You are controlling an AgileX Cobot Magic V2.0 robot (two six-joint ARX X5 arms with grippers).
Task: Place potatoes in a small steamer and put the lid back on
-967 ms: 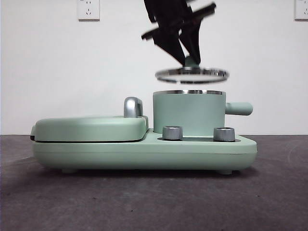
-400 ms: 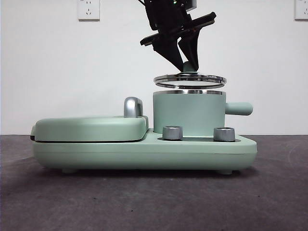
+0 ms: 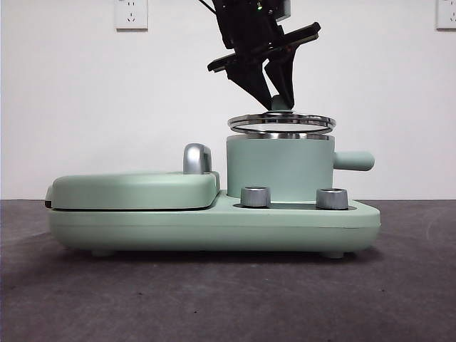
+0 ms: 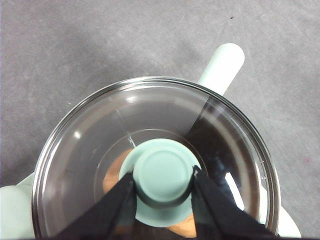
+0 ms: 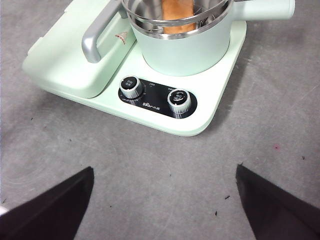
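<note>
Steamer [image 3: 279, 167], mint-green, sat on its base unit [image 3: 214, 224] beside the closed griddle cover [image 3: 132, 190]. I noted the lid [image 3: 281, 122] level, just above the steel rim, a thin gap visible. My left gripper [image 4: 162, 187] pinched its knob. Potato [image 5: 178, 10] lay inside the pot. Right gripper [image 5: 162, 207] waited spread wide, well apart.

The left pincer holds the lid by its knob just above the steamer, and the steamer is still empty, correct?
Not quite: the steamer is not empty. The right wrist view shows the orange-brown potato inside it. The rest stands: the left pincer grips the lid by its knob, just above the rim.
</note>
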